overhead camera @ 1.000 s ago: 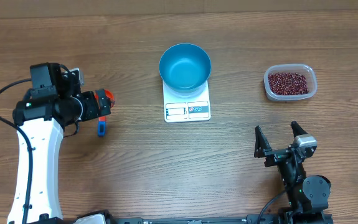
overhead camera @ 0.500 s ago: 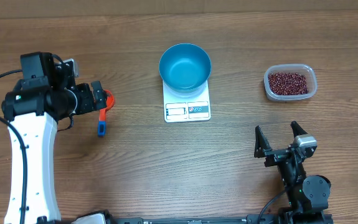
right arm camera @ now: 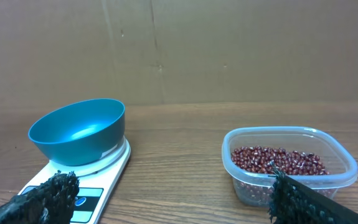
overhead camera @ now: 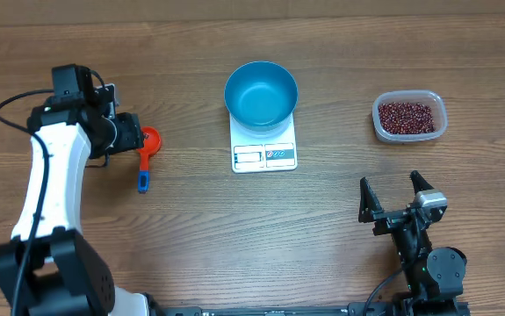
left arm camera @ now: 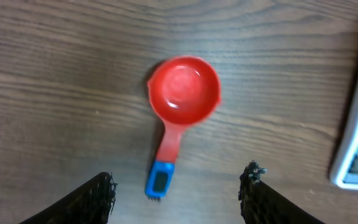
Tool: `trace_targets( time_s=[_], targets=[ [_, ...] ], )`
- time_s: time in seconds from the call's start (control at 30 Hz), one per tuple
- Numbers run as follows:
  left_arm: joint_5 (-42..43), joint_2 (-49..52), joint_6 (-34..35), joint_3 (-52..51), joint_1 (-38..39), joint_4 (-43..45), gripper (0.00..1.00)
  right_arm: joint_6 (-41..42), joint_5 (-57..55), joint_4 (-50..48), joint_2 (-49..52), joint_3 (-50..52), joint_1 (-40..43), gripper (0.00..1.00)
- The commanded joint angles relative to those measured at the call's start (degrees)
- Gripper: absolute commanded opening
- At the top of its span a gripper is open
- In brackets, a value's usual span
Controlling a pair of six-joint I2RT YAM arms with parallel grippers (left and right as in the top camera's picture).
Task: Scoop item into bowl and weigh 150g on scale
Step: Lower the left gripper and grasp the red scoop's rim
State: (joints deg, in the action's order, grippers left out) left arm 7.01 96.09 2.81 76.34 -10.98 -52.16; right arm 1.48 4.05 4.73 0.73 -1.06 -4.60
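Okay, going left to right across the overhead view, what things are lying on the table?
First the red scoop with a blue handle tip → the blue bowl sitting on the white scale → the clear tub of red-brown beans.

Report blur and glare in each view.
Overhead: sharp and evenly lit across the table. Left wrist: soft all over, with a pale sheen inside the red scoop. Right wrist: beans crisp, its own fingers blurred.

Blue bowl [overhead camera: 261,92] upright on white scale [overhead camera: 264,156] — seemingly empty, maroon beans [overhead camera: 407,115] heaped well apart, rightward
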Motion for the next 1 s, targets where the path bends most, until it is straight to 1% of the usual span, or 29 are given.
trace_targets(
  time_s=[0.0,0.1,0.27,0.37,0.43,0.5,0.57,0.87,0.97],
  targets=[
    [-1.25,1.99,-1.81,1.16,-0.31,1.31,0.66,0.15,-0.42,-0.15,-0.57,0.61,-0.26,1.0],
    [-1.25,3.8,-2.97,1.16,-0.31,2.8,0.61,0.15,-0.42,-0.15,-0.57,0.61,-0.26,1.0],
    [-1.25,6.6,-3.1,1.16,-0.31,5.79,0.59,0.15,-0.42,-0.15,-0.57,0.61,-0.26,1.0],
    [-1.4,8.9,-5.05,1.16,-0.31,7.37,0.56,0.15,-0.42,-0.15,-0.57,0.61,-0.26,1.0],
    [-2.25,10.62,-6.38,1.16,-0.31,7.85,0.51,0.15,-0.42,-0.15,-0.57,0.61,-0.26,1.0],
    [-3.43,12.22,-6.51,1.16,-0.31,8.17,0.43,0.15,-0.42,-0.15,-0.57,0.61,-0.26,1.0],
    [-3.58,13.49,-6.56,1.16,-0.31,8.72,0.4,0.15,-0.42,-0.15,-0.57,0.61,-0.26,1.0],
    [-5.11,16.92,-6.73,1.16,-0.28,12.41,0.43,0.15,-0.42,-0.15,-0.57,0.61,-0.26,1.0],
    [-5.09,17.86,-6.71,1.14,-0.26,14.25,0.41,0.15,-0.42,-0.15,-0.57,0.61,-0.26,1.0]
  ],
)
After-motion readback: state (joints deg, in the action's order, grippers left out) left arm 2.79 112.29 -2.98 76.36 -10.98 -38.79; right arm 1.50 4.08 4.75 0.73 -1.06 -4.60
